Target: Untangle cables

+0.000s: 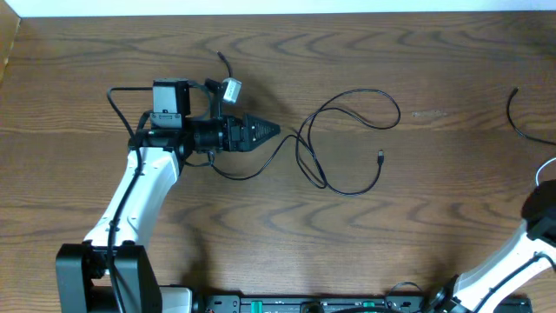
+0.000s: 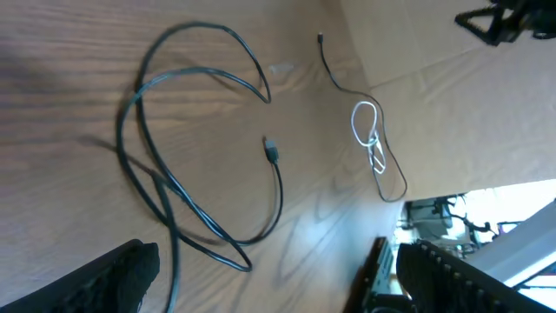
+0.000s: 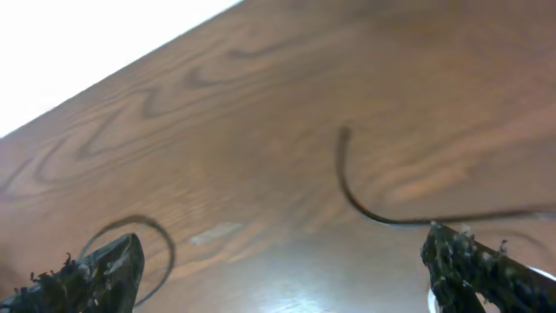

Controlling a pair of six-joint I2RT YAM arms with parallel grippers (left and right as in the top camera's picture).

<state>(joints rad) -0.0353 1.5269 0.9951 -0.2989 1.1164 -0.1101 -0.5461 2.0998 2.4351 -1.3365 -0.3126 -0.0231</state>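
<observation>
**Wood-grain tabletop (image 1: 78,52) strewn with loose cables (image 1: 347,192), both arms empty**

At the middle of the brown surface, a little toward the far edge, a black cable (image 1: 323,181) lies in open loops that cross one another. Its small plug end (image 1: 380,156) rests free on the side nearer the right edge. One strand trails toward the left edge and reaches the left tool (image 1: 271,130), which is turned on its side and points at the loops. The wrist view shows its fingers (image 2: 113,278) wide apart, gripping nothing. Near the right edge, well apart from the loops, a second black cable (image 1: 511,117) curves out of the overhead view, with a white cable (image 1: 546,169) just nearer the front edge. From the left wrist, the white one appears folded in a small loop where it meets the black. The right tool (image 3: 280,239) hovers with its fingers spread above that black cable's free end, holding nothing.
</observation>
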